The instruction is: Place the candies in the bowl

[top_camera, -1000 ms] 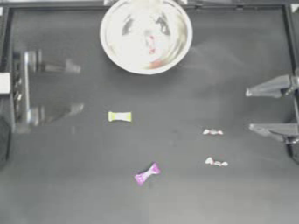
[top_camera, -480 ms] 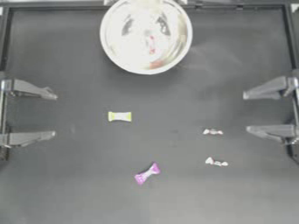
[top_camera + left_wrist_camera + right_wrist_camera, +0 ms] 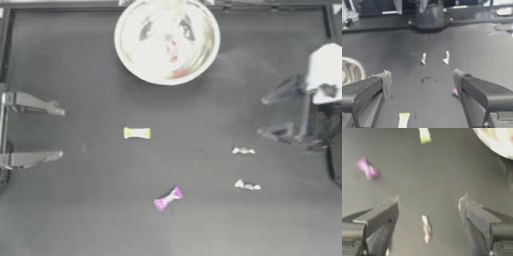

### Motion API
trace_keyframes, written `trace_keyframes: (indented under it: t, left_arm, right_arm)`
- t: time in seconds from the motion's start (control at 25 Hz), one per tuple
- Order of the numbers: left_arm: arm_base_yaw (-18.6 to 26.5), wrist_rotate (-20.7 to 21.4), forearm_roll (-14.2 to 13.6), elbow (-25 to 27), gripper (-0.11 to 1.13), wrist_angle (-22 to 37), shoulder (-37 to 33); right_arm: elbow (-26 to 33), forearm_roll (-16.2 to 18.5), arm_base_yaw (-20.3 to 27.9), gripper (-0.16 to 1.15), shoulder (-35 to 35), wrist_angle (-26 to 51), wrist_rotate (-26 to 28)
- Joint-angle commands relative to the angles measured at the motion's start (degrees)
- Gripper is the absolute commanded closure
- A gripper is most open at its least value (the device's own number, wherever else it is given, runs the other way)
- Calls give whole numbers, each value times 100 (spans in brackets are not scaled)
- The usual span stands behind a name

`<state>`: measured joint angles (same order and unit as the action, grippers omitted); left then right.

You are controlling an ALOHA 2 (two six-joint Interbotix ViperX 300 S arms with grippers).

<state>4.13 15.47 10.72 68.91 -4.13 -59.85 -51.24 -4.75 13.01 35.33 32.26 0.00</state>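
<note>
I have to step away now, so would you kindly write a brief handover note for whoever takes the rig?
Left end effector: open, empty, at the table's left edge.
Right end effector: open, empty, out from the right edge, near the upper white candy.
Bowl: top centre, with one red-pink candy inside.
On the table: yellow-green candy, purple candy, lower white candy.
Done: one candy in. Left: four.
</note>
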Motion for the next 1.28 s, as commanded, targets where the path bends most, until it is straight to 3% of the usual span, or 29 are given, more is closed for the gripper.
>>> trace_keyframes:
  t: [0.04, 0.24, 0.52, 0.96, 1.28]
  left_arm:
    - [62, -9, 44, -62, 0, 26, 18]
    - [105, -9, 53, -44, 0, 26, 9]
    - [167, -9, 62, -18, 0, 26, -9]
    - [185, -18, 193, 35, 0, 105, -229]
    - [185, -9, 193, 18, 0, 167, -211]
  right_arm:
    - [483, 97, -44, -1, -650, 475, -18]
    - [624, 229, -281, -1, -1195, 659, 18]
    - [633, 158, -519, -1, -1863, 598, 62]
    - [712, 211, -668, 0, -2716, 431, 237]
    - [703, 606, -650, 0, -3076, 246, 492]
